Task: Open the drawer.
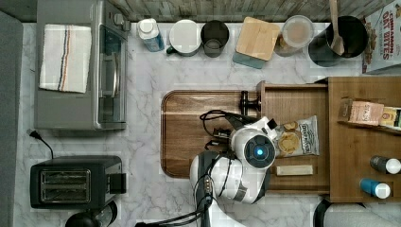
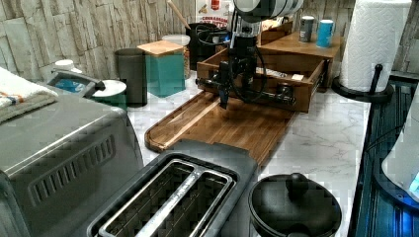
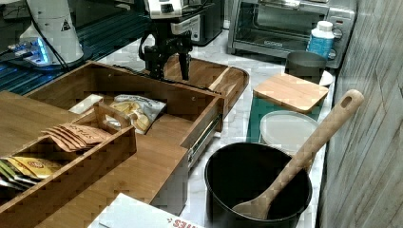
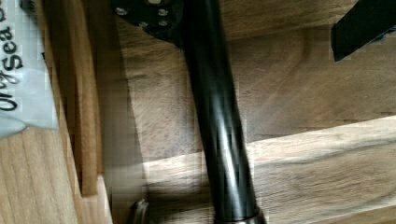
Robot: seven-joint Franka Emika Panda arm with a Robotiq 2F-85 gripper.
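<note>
The drawer (image 3: 157, 102) is pulled far out of its wooden cabinet (image 3: 95, 156), its front over the cutting board (image 2: 237, 126). The gripper (image 3: 172, 73) hangs at the drawer's black bar handle (image 4: 217, 116), fingers spread apart and holding nothing. A snack bag (image 1: 298, 136) lies inside the drawer.

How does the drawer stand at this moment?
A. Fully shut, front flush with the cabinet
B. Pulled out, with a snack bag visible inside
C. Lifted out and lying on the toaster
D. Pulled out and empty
B: the drawer stands out from the cabinet over the cutting board, and a snack bag lies inside it.
</note>
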